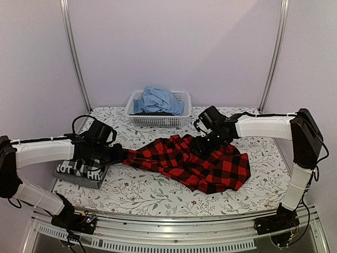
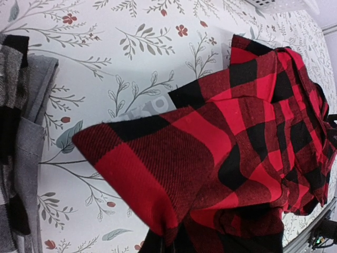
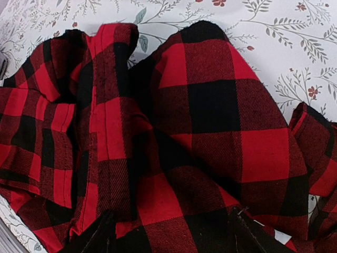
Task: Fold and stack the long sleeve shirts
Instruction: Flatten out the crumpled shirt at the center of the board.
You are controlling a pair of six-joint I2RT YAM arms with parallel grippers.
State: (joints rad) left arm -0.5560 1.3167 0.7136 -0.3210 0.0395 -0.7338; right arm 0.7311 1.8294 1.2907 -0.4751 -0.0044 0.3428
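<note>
My left tool (image 1: 120, 154) is pinching shut one end of the large red-and-black check flannel shirt (image 1: 200, 163), crumpled on the bench (image 1: 158, 197) in front of the white plastic basket (image 1: 181, 118). My right tool (image 3: 171, 232) is gaping over it, holding nothing. I am judging it best to spread it flat before folding.

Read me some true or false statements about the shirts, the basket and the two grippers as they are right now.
1. The flannel lies on the table, outside the basket. True.
2. The basket is empty. False: it holds blue cloth.
3. The left gripper is shut on one end of the flannel. True.
4. The right gripper is clamped on the flannel. False: it is open over it.
5. The folded grey shirt lies at the table's right side. False: it lies at the left, under the left arm.
</note>
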